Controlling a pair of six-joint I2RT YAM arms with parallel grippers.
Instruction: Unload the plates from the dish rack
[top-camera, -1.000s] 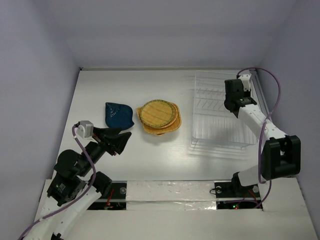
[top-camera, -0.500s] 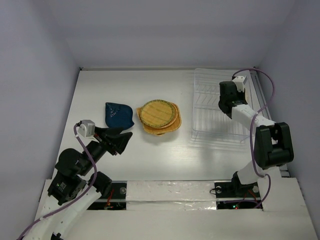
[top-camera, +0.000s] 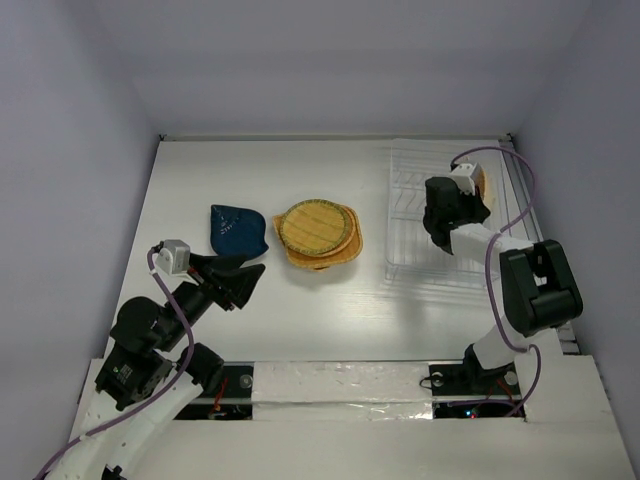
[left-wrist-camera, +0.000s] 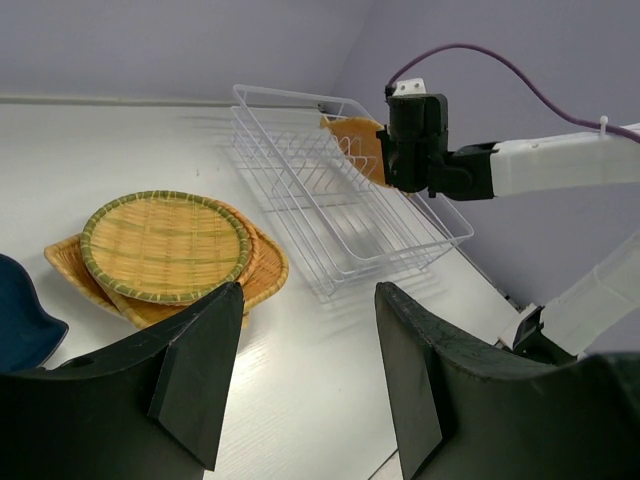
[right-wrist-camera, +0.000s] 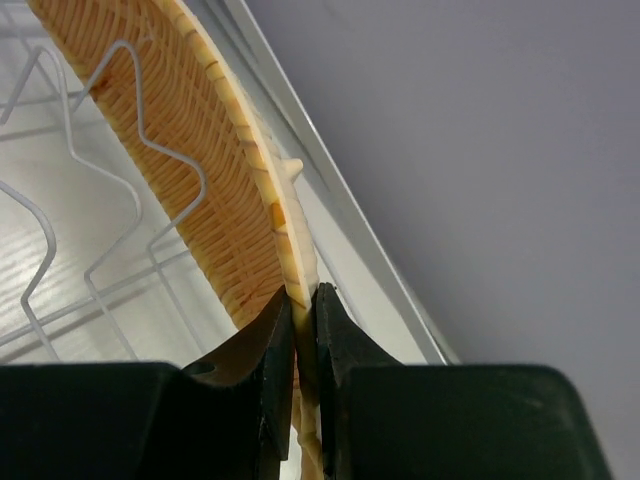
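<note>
The dish rack (top-camera: 440, 235) stood close by the right wall (top-camera: 590, 140), with bare table (top-camera: 370, 300) separating it from the stacked orange plates (top-camera: 318, 233) and the dark blue plate (top-camera: 238, 229). Since a second earlier the right wrist had swung left over the rack. The right gripper (right-wrist-camera: 303, 300) pinched an orange woven plate (right-wrist-camera: 215, 165) by its rim at the rack's far right corner; the left gripper (left-wrist-camera: 308, 340) hung spread, well left of the rack.

Dish rack (left-wrist-camera: 330, 215): white wire grid. Lone plate (top-camera: 237, 229): dark blue. Round plate (left-wrist-camera: 165, 245): yellow basket weave, green-tan banded rim. Plates beneath (left-wrist-camera: 264, 277): deeper orange weave. Plate in rack (right-wrist-camera: 235, 230): orange weave, cream edge. Desk (top-camera: 300, 170): white. Right gripper (right-wrist-camera: 303, 302): black.
</note>
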